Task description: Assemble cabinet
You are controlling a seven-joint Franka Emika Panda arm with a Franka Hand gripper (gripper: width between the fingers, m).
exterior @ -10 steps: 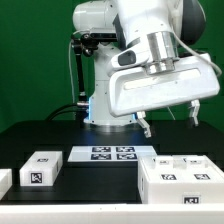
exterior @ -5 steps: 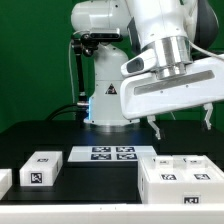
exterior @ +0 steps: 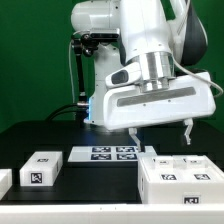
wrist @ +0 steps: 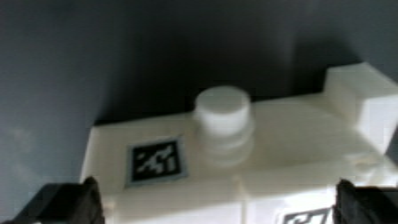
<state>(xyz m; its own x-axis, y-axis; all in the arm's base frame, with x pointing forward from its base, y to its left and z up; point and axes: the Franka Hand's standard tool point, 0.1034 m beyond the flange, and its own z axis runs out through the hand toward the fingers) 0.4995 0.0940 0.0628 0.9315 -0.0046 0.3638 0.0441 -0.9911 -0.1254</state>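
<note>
The cabinet [exterior: 182, 179] is the big white tagged box at the exterior view's lower right. My gripper [exterior: 161, 133] hangs open just above its back edge, fingers spread wide, holding nothing. In the wrist view the cabinet's white top [wrist: 249, 150] fills the lower right part of the frame, with a round white peg [wrist: 222, 118] standing on it and a tag [wrist: 160, 160] beside it. Both dark fingertips [wrist: 68, 203] stand far apart at the frame's edge, with the cabinet between and below them.
The marker board [exterior: 108, 153] lies flat in the middle of the black table. A smaller white tagged block [exterior: 42, 168] sits at the exterior view's left, and another white piece [exterior: 4, 182] is cut off at the left edge. The robot base [exterior: 105, 100] stands behind.
The gripper has swung down and toward the exterior view's left, turning level, and now hangs over the cabinet's back edge. The parts on the table have not moved.
</note>
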